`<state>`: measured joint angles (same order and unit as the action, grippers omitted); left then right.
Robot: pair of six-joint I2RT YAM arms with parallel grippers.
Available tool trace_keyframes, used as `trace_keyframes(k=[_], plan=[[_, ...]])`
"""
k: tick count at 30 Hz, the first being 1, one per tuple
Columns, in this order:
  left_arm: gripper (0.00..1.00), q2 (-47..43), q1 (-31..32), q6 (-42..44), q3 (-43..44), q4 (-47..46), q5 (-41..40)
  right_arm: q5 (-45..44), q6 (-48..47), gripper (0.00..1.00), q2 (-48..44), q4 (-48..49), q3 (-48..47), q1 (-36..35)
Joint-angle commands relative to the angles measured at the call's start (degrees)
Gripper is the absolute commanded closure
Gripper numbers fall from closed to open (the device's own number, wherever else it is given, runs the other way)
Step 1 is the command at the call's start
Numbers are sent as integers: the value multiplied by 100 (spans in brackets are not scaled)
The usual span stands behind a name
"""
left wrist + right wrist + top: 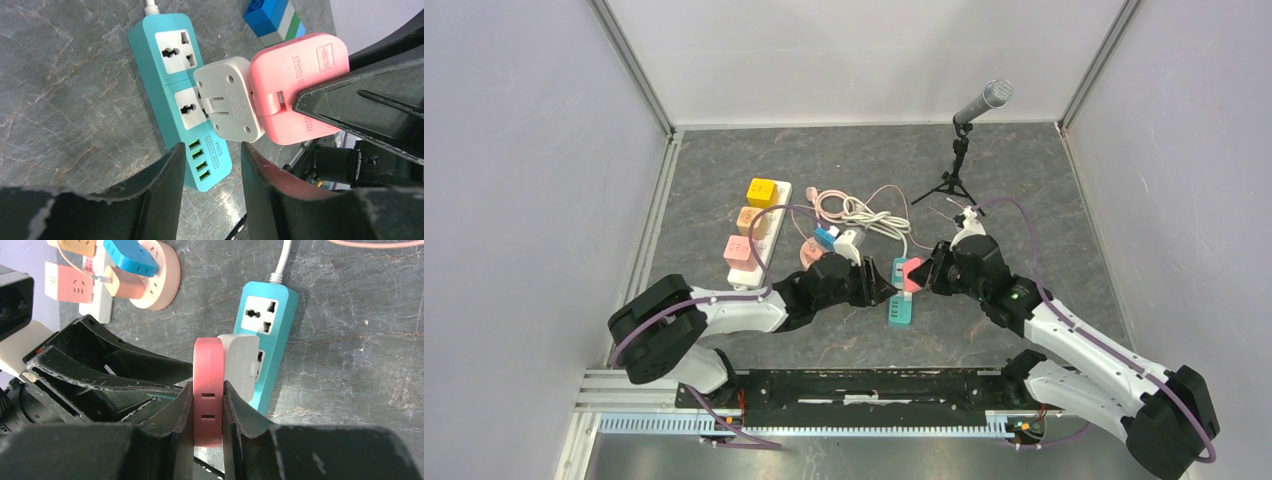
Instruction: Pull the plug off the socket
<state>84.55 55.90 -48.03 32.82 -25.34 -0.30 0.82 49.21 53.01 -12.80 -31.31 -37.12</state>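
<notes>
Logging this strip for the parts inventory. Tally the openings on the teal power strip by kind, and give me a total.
Teal power strip:
AC sockets: 2 (the lower one is partly hidden by the grey plug of the pink adapter)
Green USB ports: 4
Total: 6

Tilted pink-and-white plug (295,95) at the teal power strip (150,55).
White pin face angles off the second outlet, one edge beside it; strip lies flat.

white arm links (739,312), black joints (656,335), purple cables (1021,213)
</notes>
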Motion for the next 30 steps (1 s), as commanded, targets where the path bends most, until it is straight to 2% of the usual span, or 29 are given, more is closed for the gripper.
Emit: trace_keyframes(k=[1, 9, 13, 14, 15, 16, 17, 24, 26, 30], plan=[[48, -441, -74, 309, 119, 128, -340, -171, 62, 100, -336, 479, -79, 69], [43, -988, -445, 312, 107, 591, -406, -100, 20, 100, -519, 776, -69, 84], [38, -1421, -986, 258, 115, 840, 188, 455, -210, 100, -483, 1230, -42, 135], [34, -1542, -1191, 238, 131, 914, 430, 655, -287, 100, -463, 1519, -34, 159], [23, -1696, -1375, 219, 139, 992, 673, 808, -329, 100, -439, 1683, -33, 185], [18, -1842, -1594, 211, 144, 1032, 930, 997, -363, 100, -426, 1891, -40, 225], [1, -2022, -1806, 263, 141, 1030, 1230, 1196, -389, 100, -415, 2128, -46, 261], [0, -3014, -2886, 295, 556, 1993, 1799, 2142, -290, 100, -195, 3243, -209, 390], [0, -3029, -3134, 124, 632, 1887, 2294, 2496, -182, 100, -84, 3769, -189, 412], [0, -2775, -3189, -30, 719, 1515, 3495, 3357, 107, 100, 221, 4821, -206, 456]])
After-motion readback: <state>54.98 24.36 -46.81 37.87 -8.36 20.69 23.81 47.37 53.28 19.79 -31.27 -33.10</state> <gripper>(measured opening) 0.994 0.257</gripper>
